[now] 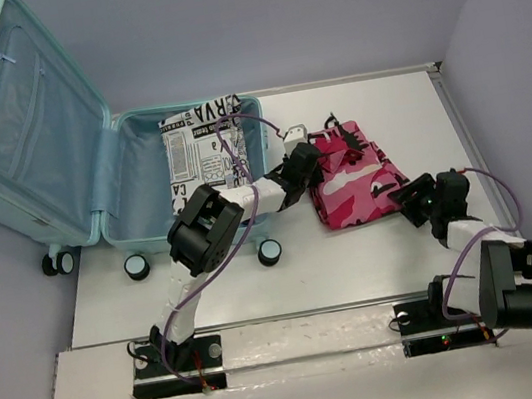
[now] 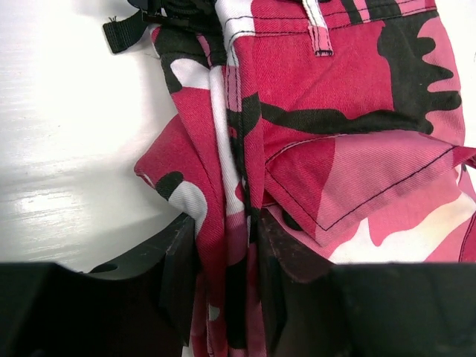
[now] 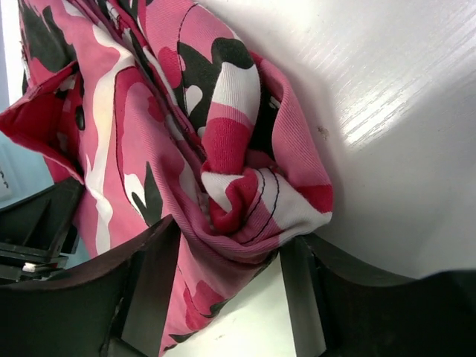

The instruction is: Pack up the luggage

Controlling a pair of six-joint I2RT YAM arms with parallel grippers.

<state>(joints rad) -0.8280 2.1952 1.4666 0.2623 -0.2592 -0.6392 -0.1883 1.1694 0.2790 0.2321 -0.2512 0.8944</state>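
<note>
The luggage [image 1: 22, 127] is a pale aqua hard-shell suitcase lying open at the left, with its lid propped up at the far left. A black-and-white newsprint garment [image 1: 203, 154] lies in its base. A pink, red, black and white camouflage garment [image 1: 354, 180] lies on the white table to the right of the suitcase. My left gripper [image 1: 312, 160] is shut on a fold at the garment's left edge [image 2: 227, 223]. My right gripper [image 1: 410, 199] is closing on a bunched corner at its near right [image 3: 230, 230].
The suitcase's caster wheels [image 1: 269, 252] stand on the table near its front edge. A black strap [image 2: 123, 33] sticks out of the garment's far end. Walls close in the table at the back and right.
</note>
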